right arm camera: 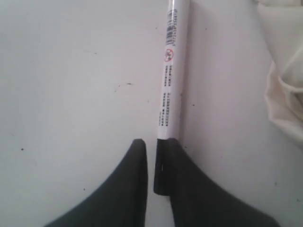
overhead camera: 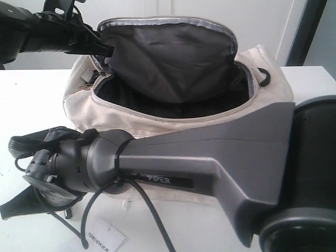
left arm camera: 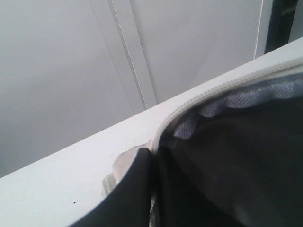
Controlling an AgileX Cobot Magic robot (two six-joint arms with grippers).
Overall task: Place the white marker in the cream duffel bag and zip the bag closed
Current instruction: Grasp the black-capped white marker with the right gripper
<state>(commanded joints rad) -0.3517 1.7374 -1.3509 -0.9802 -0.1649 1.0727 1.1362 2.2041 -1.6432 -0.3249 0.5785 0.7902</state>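
The cream duffel bag stands open on the white table, its curved flap raised and the dark lining showing. My left gripper is shut on the flap's edge, and in the left wrist view a dark finger presses against the zipper rim. The white marker lies flat on the table in the right wrist view. My right gripper is low over it and narrowly open. The marker's dark cap sits between the jaws against one finger, with a slit of table beside the other. In the exterior view the right arm hides the marker.
The right arm stretches across the front of the bag toward the table's near left. A white paper tag printed TONLION lies by the front edge under a black cable. Cream fabric of the bag lies close beside the marker.
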